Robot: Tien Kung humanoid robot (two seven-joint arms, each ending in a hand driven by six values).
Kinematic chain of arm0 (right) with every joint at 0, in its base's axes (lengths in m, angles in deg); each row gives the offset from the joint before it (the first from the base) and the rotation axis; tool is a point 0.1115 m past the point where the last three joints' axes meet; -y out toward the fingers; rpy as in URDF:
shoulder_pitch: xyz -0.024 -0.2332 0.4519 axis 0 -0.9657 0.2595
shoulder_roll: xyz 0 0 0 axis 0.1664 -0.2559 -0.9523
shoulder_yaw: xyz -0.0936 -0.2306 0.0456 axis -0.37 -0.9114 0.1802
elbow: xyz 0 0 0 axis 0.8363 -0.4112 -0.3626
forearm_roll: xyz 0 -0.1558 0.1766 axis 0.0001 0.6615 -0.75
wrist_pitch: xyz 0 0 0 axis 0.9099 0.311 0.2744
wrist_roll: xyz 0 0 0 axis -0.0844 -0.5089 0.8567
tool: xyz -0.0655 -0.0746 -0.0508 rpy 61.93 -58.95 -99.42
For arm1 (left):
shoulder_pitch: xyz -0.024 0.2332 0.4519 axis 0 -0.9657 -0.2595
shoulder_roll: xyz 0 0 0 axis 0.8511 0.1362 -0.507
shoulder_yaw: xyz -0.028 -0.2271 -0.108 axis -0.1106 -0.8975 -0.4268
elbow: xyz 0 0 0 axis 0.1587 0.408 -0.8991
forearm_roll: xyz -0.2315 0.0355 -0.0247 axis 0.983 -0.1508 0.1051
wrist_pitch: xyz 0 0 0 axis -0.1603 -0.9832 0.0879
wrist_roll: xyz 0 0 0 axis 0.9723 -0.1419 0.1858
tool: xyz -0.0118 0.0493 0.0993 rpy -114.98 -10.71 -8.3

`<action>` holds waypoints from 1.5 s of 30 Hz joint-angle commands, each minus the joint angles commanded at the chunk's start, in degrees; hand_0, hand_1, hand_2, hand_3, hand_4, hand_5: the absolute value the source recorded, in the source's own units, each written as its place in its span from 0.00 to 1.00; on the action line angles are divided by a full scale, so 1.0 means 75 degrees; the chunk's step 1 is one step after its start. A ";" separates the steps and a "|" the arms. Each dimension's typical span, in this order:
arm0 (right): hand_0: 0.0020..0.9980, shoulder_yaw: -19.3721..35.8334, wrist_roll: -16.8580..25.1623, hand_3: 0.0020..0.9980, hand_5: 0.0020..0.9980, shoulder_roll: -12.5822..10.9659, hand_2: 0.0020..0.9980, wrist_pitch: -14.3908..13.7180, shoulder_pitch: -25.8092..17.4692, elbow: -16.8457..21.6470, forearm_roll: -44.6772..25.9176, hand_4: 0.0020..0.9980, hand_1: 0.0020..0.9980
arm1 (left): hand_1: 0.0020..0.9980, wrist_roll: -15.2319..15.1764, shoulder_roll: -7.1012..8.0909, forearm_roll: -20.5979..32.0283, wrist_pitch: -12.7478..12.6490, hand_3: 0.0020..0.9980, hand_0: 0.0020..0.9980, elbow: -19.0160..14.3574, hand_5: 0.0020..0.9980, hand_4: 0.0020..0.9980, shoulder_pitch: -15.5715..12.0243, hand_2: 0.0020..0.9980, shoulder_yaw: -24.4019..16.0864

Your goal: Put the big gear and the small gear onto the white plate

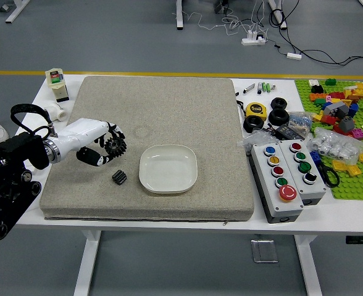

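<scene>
Left hand (87,135) holds the big gear (115,147), round face toward the camera.

Very dark, nearly black, on both the big gear (115,146) and the small gear (119,177). Plain white on the plate (168,169) and on the table (342,216). On the mat (138,111), a greyish beige, finely speckled. On the left hand (84,135), white, with black on the fingers (90,156). On the control boxes (275,207), pale grey, with buttons (287,193) in blue, yellow, red, green and black. Yellow with black on the tape measure (256,110). Bright green on the baseplate (349,189), under bricks (339,111) of many colours. On the floor (138,43), grey, with one yellow stripe (169,74).
</scene>
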 joint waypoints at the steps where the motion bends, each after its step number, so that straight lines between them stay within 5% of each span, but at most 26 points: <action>1: 0.75 0.0002 0.0001 0.73 0.78 -0.0001 0.82 0.0000 0.0000 0.0001 -0.0001 0.90 0.79 | 0.43 0.0009 -0.0028 0.0027 -0.0003 0.54 0.39 -0.0111 0.00 0.24 0.0008 0.48 0.0044; 10: 0.75 0.0017 -0.0003 0.73 0.78 -0.0013 0.82 -0.0002 0.0026 0.0008 0.0014 0.90 0.79 | 0.44 0.0049 -0.0340 0.0208 -0.0010 0.55 0.39 -0.0830 0.00 0.32 0.0150 0.49 0.0946; 11: 0.75 0.0021 -0.0005 0.73 0.78 -0.0013 0.82 -0.0006 0.0032 0.0009 0.0017 0.90 0.79 | 0.49 0.0042 -0.0361 0.0215 -0.0018 0.58 0.39 -0.0850 0.15 0.64 0.0192 0.53 0.1124; 16: 0.75 0.0020 -0.0002 0.73 0.78 -0.0021 0.82 -0.0012 0.0051 0.0009 0.0014 0.90 0.79 | 0.49 0.0019 -0.0473 0.0144 -0.0127 0.58 0.39 -0.0719 0.15 0.64 0.0335 0.53 0.1613; 17: 0.75 0.0019 -0.0003 0.73 0.78 -0.0023 0.82 -0.0011 0.0056 0.0010 0.0016 0.90 0.79 | 0.61 0.0016 -0.0492 0.0098 -0.0139 0.64 0.42 -0.0686 0.33 0.96 0.0359 0.64 0.1650; 22: 0.75 0.0012 0.0001 0.73 0.78 -0.0037 0.82 -0.0019 0.0079 0.0008 0.0013 0.90 0.79 | 0.61 -0.0019 -0.0551 -0.0074 -0.0257 0.64 0.42 -0.0462 0.33 0.96 0.0458 0.64 0.1705; 23: 0.75 0.0012 0.0002 0.73 0.78 -0.0038 0.82 -0.0020 0.0080 0.0009 0.0013 0.90 0.79 | 0.70 -0.0023 -0.0554 -0.0082 -0.0268 0.83 0.54 -0.0446 0.45 1.00 0.0464 0.79 0.1703; 35: 0.75 -0.0031 0.0006 0.73 0.78 -0.0045 0.82 -0.0026 0.0030 0.0008 -0.0003 0.90 0.79 | 0.74 -0.0056 -0.0657 -0.0429 -0.0485 0.85 0.62 -0.0207 0.46 1.00 0.0467 0.85 0.1326; 40: 0.75 -0.0004 0.0014 0.73 0.78 -0.0040 0.82 -0.0027 -0.0007 0.0006 0.0005 0.90 0.79 | 0.74 -0.0061 -0.0438 -0.0730 -0.0150 0.85 0.62 -0.0557 0.46 1.00 0.0260 0.85 0.0714; 41: 0.75 0.0002 0.0014 0.73 0.78 -0.0039 0.82 -0.0028 -0.0010 0.0005 0.0008 0.90 0.79 | 0.71 -0.0063 -0.0410 -0.0746 -0.0114 0.81 0.60 -0.0586 0.31 0.97 0.0239 0.77 0.0650; 45: 0.75 -0.0006 0.0009 0.73 0.78 -0.0031 0.82 -0.0027 -0.0039 -0.0002 -0.0002 0.90 0.79 | 0.71 -0.0144 -0.0054 -0.0854 0.0325 0.81 0.60 -0.0851 0.31 0.97 -0.0021 0.77 0.0130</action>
